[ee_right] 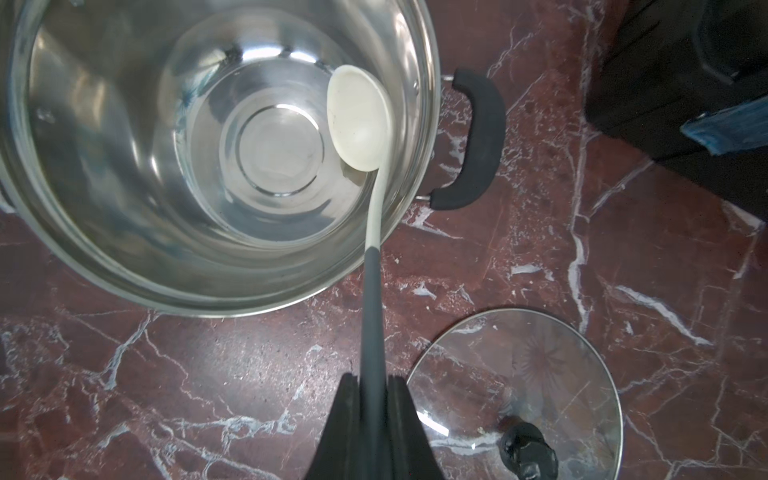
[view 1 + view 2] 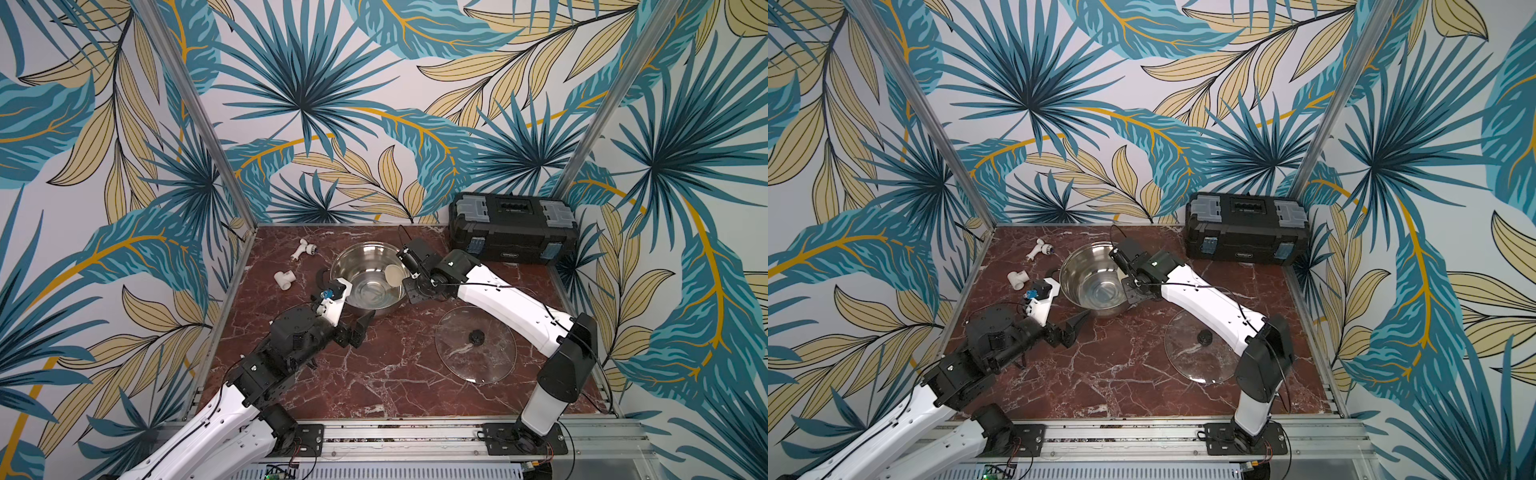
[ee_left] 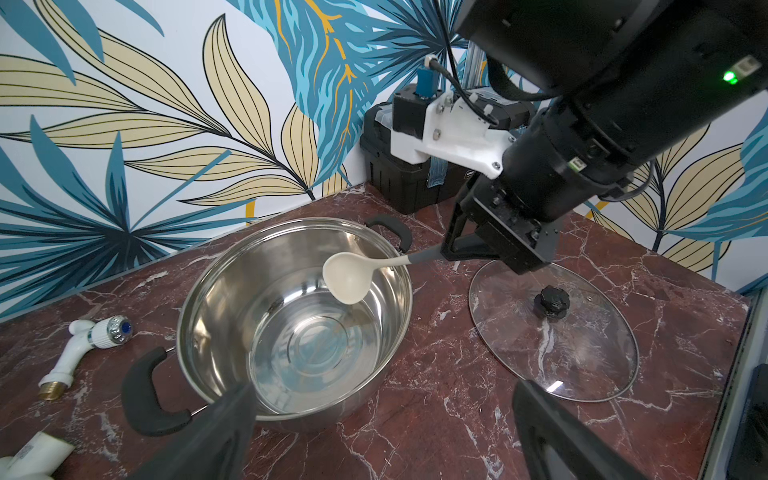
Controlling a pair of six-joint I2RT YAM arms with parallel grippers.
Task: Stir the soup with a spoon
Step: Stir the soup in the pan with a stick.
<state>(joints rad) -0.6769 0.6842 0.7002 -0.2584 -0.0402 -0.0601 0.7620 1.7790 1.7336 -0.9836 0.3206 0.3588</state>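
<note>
On the marble tabletop point(image 2: 374, 386) the steel pot point(image 3: 232, 299) was found uncovered; whether any liquid lay in it could not be told. The spoon point(image 1: 374, 257) was gripped by its grey handle in the right end effector point(image 1: 372, 386), whose jaws were closed tight upon it. Its cream bowl hung inside the pot's mouth, near the wall on the right arm's side, and was judged to be clear of the bottom. The step in hand was judged to be the stirring itself. The bowl should be lowered further and carried in smooth circles off the wall, and the neck should not lever on the rim, lest the pot be dragged or tipped. The left end effector point(image 3: 384, 386) was seen spread wide and empty, just beside the pot's near wall, where a steadying hold could be taken if needed. Of the surroundings, the black toolbox point(image 2: 513, 226) stood in the far corner, well clear. The glass lid point(image 2: 490, 357) lay flat beside the pot, near the right arm, and was judged the only obstruction should the wrist drop. A white tee fitting point(image 2: 284, 279) and a white tap piece point(image 2: 305, 248) lay apart from the pot, out of the way.
</note>
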